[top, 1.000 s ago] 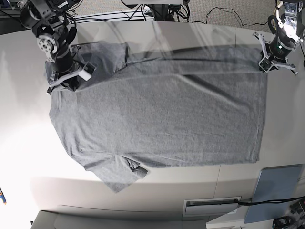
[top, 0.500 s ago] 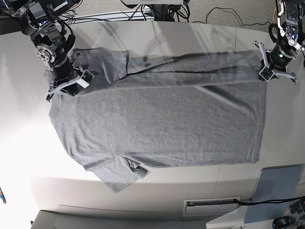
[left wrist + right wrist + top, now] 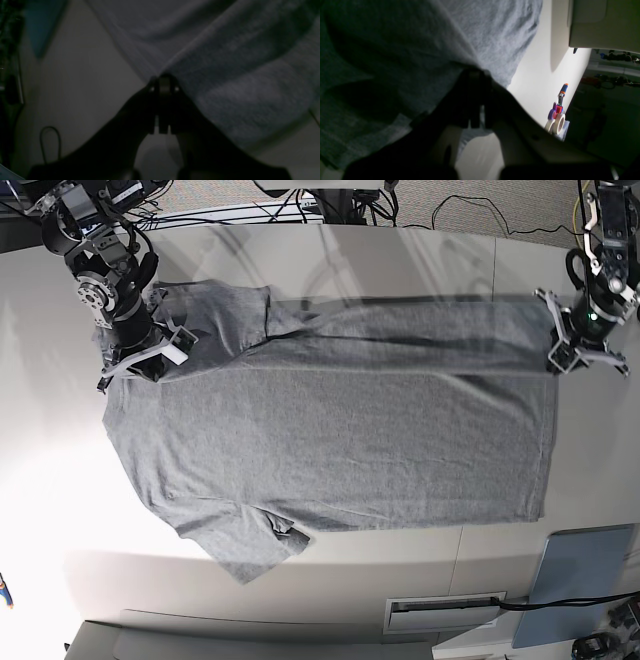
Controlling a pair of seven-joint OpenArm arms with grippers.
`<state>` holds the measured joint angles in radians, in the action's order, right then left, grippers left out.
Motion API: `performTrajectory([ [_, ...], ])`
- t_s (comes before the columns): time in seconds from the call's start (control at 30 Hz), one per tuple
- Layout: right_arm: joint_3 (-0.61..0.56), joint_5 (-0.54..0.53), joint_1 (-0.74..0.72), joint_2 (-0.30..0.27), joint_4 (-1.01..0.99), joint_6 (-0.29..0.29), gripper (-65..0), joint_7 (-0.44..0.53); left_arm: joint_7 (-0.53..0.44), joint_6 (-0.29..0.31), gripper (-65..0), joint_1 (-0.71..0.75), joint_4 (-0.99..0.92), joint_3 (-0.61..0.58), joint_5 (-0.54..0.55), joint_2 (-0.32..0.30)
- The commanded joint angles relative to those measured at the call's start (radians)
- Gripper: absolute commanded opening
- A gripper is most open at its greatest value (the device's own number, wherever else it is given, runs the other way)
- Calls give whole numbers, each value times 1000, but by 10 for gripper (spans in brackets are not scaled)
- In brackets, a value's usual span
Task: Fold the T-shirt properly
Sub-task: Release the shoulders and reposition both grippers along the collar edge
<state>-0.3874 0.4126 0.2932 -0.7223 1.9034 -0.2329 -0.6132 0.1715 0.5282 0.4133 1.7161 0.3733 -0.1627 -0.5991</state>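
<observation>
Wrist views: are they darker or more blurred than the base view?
Left wrist view: very dark, soft, T-shirt and fingers barely readable. Right wrist view: shadowed cloth, bright table. Base view: sharp, glare on the table's near-left part, curved edges.
</observation>
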Motion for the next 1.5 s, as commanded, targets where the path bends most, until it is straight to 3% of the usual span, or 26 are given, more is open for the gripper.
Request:
performTrajectory([
  [0.0, 8, 6, -11, -11, 13, 16, -650, 5, -14, -14, -650, -13, 14, 9, 8, -19],
  [0.6, 9, 8, -11, -1, 13, 17, -650, -8, -14, -13, -650, -51, 12, 9, 13, -19],
  [0.83, 9, 23, -11, -1, 13, 21, -650, -11, -15, -11, -650, -51, -54, 9, 89, -19],
  [0.87, 9, 23, -11, -1, 13, 21, -650, -11, -15, -14, -642, -51, -64, 9, 89, -19],
  [1.0, 9, 22, -11, -1, 13, 21, -650, -11, -15, -73, -413, -51, -76, 9, 90, -19],
  [1.07, 9, 22, -11, -1, 13, 21, -650, -11, -15, -94, -356, -57, -76, 9, 90, -19],
  [1.37, 9, 23, -11, -1, 13, 21, -650, -24, -2, -80, -354, -81, -76, 9, 150, -19],
  [1.47, 9, 23, -11, -1, 13, 21, -650, -26, 59, -38, -354, -80, -76, 9, 192, -19],
])
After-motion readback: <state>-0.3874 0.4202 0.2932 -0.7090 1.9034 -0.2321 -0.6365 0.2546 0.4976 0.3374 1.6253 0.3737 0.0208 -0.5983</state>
